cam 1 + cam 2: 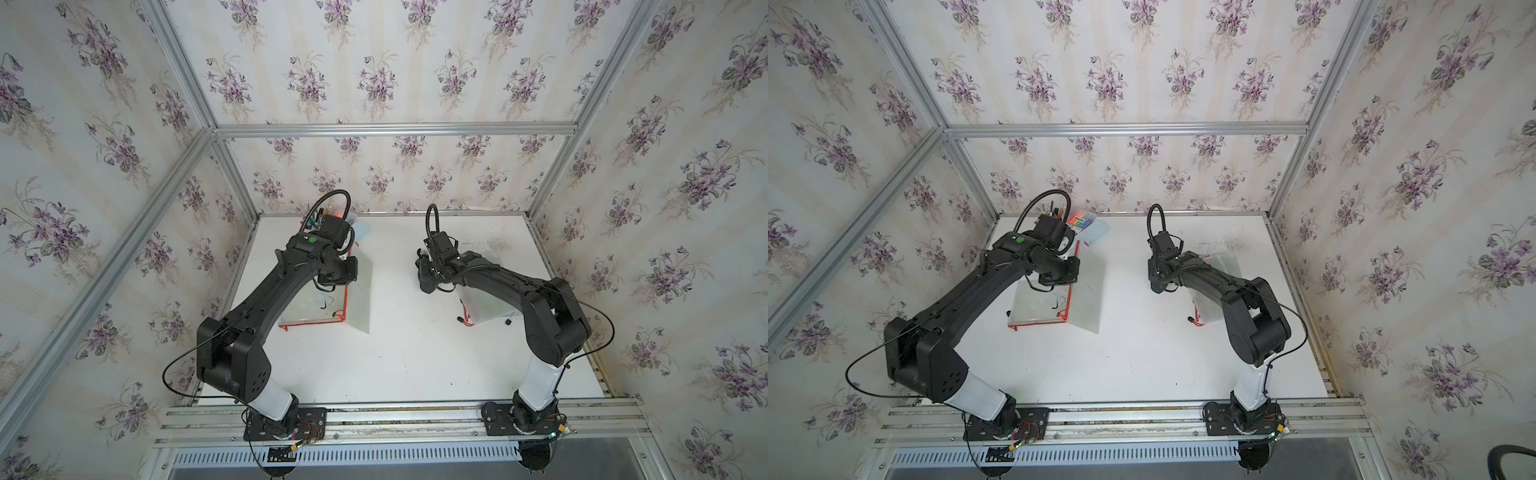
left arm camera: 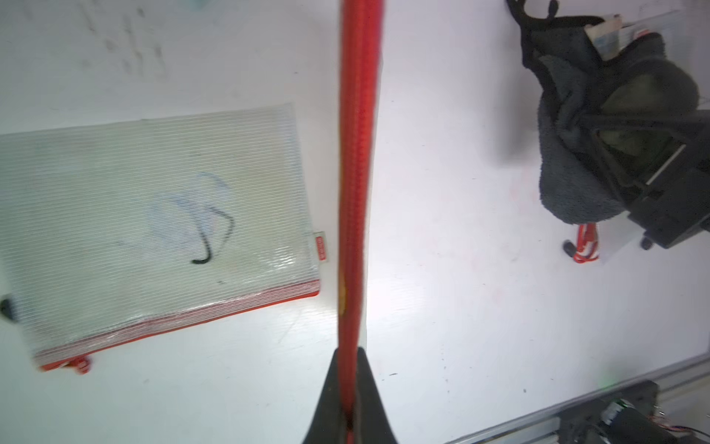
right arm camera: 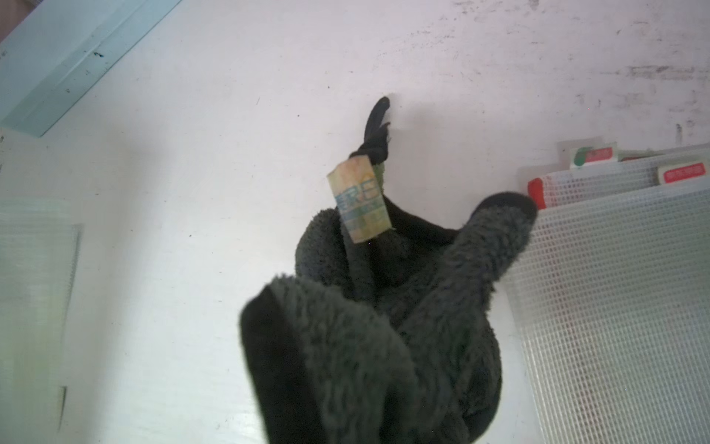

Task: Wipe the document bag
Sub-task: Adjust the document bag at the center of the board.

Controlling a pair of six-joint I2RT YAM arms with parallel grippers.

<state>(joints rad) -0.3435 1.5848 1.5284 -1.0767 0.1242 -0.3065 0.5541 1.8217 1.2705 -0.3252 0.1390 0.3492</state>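
**A:** What has your left hand got?

**B:** My left gripper is clamped on the red zipper edge of the document bag. The bag stands edge-on straight ahead of my fingers, above the white table. In both top views its translucent sheet hangs from that hand.

**A:** Is there another bag nearby?

**B:** Yes, a marked bag lies flat on the table, below and to one side of my left gripper. It has a black scribble and faint blue smears on its face.

**A:** And your right hand?

**B:** My right gripper is closed on a dark fluffy cloth, which covers the fingers. A faded label hangs from the cloth. A stack of mesh bags sits just beside the cloth. The cloth is well apart from the document bag.
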